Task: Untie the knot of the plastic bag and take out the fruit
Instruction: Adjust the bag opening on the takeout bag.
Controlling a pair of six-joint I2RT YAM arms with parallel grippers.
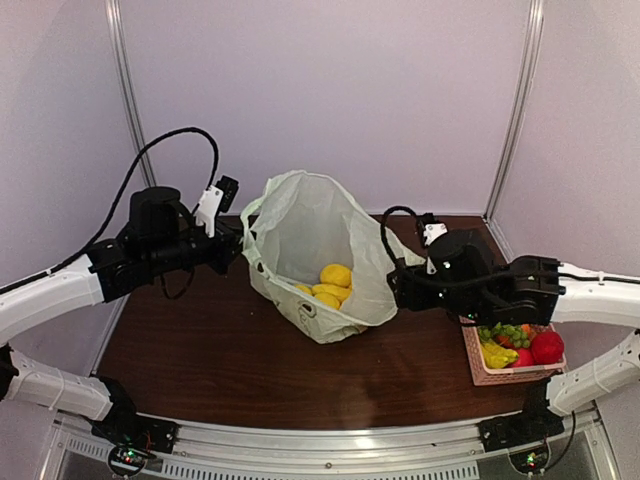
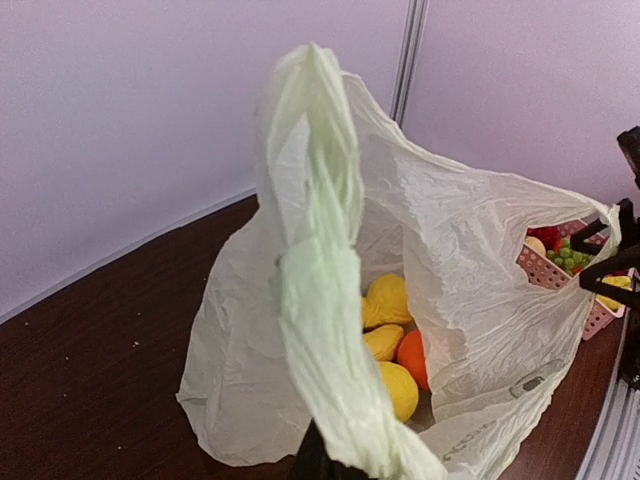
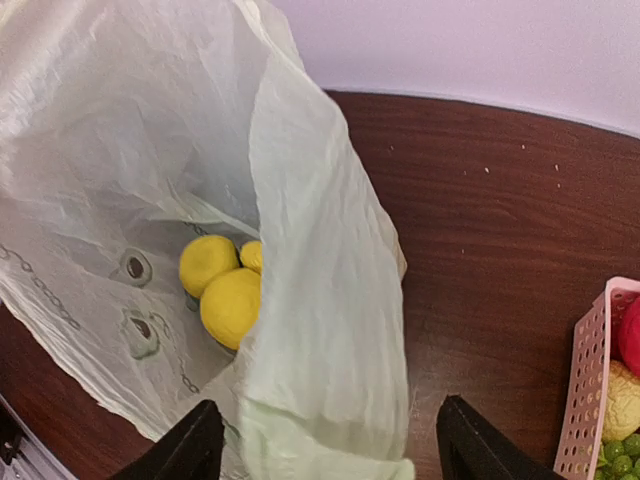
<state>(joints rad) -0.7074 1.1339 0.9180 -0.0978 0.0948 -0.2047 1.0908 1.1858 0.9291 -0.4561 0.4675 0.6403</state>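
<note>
folds of the plastic bag hide most of the fruit.

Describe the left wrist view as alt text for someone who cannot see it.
A pale green plastic bag, held up by one twisted handle in the left gripper, gapes open to show yellow fruit and one orange inside. It sits on a brown table.

Soft, even light fills the place, bright enough to see well. It shines through the thin plastic bag, which glows pale. The dark table has a soft shine beside the bag. The handle loop nearest the left wrist camera looks a little blurry.
</note>
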